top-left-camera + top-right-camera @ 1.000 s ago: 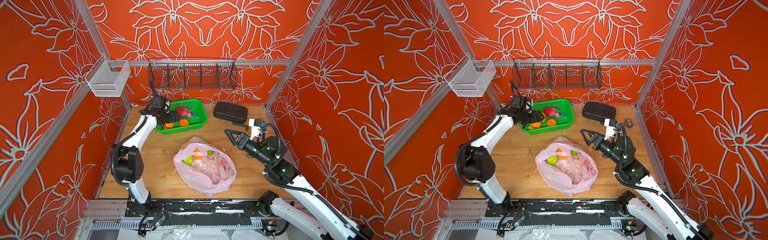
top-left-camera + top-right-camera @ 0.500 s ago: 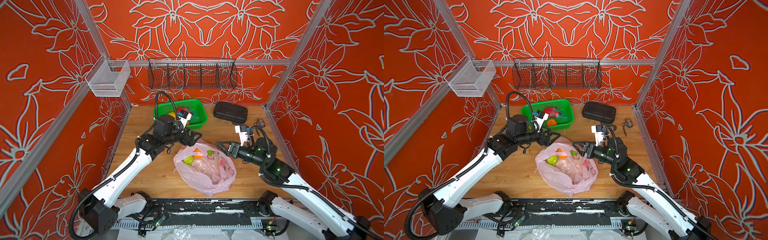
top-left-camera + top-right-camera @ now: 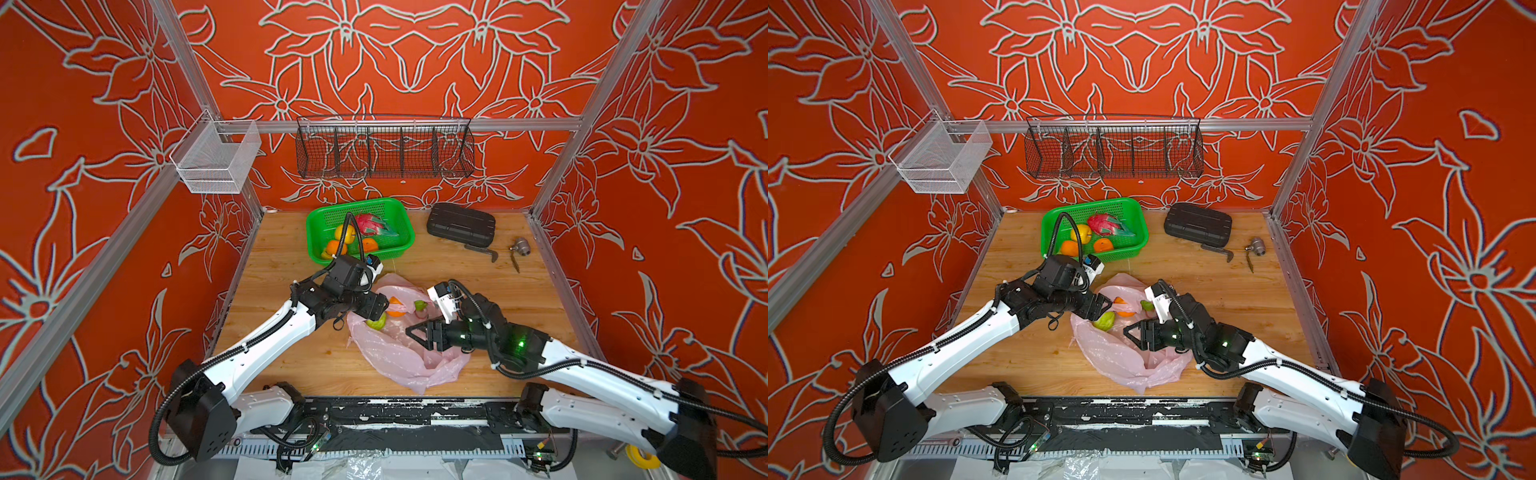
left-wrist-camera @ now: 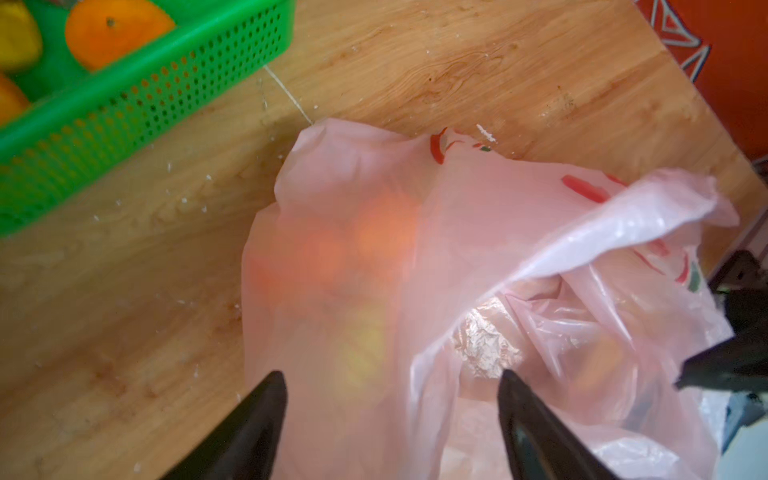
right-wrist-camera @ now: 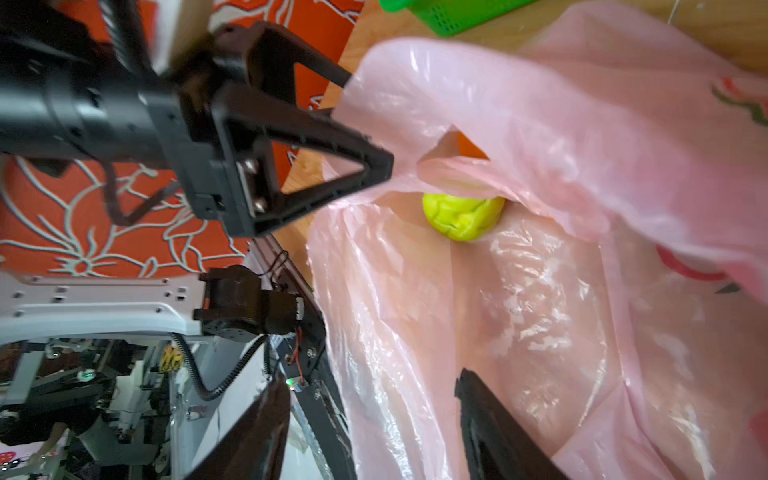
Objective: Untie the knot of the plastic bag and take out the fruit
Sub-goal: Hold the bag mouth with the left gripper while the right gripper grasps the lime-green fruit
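Two parted claws at the plastic bag (image 3: 399, 361).
Left gripper (image 3: 385, 308) at its ten o'clock, right gripper (image 3: 412, 335) at three, jaws apart; fruit (image 4: 374, 237) blurred behind film.

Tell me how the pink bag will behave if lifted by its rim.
Likely floppy: the pink plastic bag lies crumpled and wrinkled. Probably sags under load: a green fruit and an orange sit inside. They may roll out through the open mouth.

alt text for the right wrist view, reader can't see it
A crinkly pink plastic bag lies open, showing a yellow-green fruit inside. The left gripper is at its rim with jaws apart; the right gripper, jaws also apart, straddles the bag's near edge.
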